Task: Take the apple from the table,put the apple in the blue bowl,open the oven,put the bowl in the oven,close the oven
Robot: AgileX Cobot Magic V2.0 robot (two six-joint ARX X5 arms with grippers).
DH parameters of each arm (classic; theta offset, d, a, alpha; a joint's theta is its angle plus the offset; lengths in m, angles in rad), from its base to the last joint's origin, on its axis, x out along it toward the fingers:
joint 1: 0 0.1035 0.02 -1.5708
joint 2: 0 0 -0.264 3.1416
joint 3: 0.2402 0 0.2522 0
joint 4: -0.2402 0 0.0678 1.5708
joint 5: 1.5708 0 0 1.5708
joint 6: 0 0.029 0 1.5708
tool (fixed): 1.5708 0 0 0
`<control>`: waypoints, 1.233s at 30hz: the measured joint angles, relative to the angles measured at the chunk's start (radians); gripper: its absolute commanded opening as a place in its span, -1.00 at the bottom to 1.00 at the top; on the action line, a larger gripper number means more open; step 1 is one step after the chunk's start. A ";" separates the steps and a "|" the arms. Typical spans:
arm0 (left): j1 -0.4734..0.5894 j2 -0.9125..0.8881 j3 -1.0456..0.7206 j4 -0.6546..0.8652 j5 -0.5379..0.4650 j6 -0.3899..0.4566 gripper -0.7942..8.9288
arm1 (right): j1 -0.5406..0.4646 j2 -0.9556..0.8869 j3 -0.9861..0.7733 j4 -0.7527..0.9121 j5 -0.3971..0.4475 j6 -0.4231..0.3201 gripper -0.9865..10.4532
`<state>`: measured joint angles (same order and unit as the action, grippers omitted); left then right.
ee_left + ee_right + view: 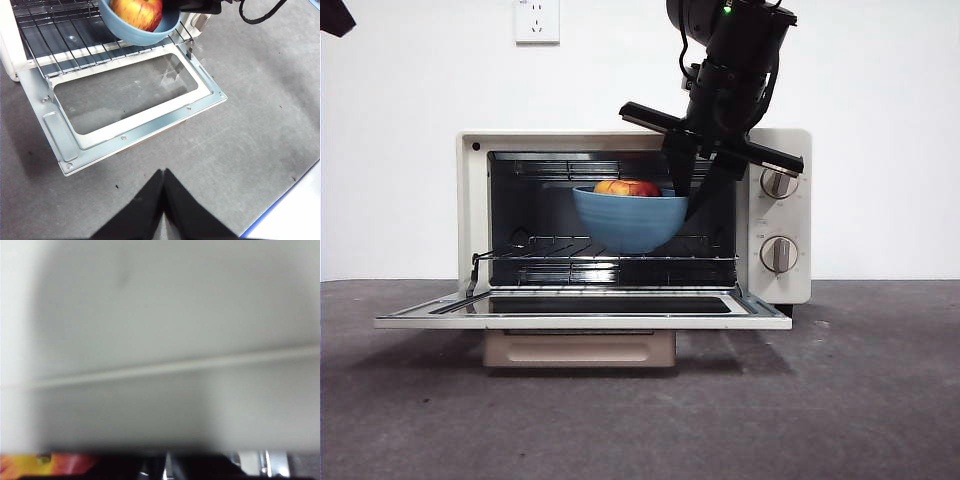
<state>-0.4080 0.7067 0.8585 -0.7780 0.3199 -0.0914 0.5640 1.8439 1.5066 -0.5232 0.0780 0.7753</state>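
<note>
The oven [780, 215] stands with its door [580, 321] folded down flat. The blue bowl [628, 222] with the apple [628, 187] in it sits in the oven's mouth, low over the wire rack [610, 256]; I cannot tell whether it touches the rack. My right gripper [688, 195] reaches down from above and is shut on the bowl's right rim. In the left wrist view the bowl [137, 34] and apple [137, 12] hang over the rack's front edge [60, 37]. My left gripper [163, 176] is shut on nothing, above the table [240, 125] in front of the door [125, 95].
The open door juts out over the table toward me, with the taupe handle [580, 348] below it. Two knobs [778, 183] sit on the oven's right panel. A blue strip [280, 202] marks the table's edge near my left gripper. A dark arm tip [335, 15] shows top left.
</note>
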 measured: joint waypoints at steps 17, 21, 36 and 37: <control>0.000 0.000 0.000 0.000 0.000 0.002 -0.82 | 0.000 -0.019 0.002 0.012 0.000 -0.039 -0.59; 0.000 0.000 0.000 0.000 0.000 0.004 -0.82 | 0.000 -0.053 0.002 0.011 0.000 -0.054 -0.59; 0.053 0.061 0.000 0.100 0.000 0.008 -0.82 | 0.076 -0.323 0.002 -0.148 0.002 -0.321 -0.59; 0.073 0.077 -0.001 0.117 0.000 0.007 -0.82 | 0.087 -0.354 0.003 -0.173 0.003 -0.351 -0.59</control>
<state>-0.3347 0.7841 0.8574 -0.6609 0.3202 -0.0845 0.6514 1.4902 1.5093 -0.6964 0.0811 0.4240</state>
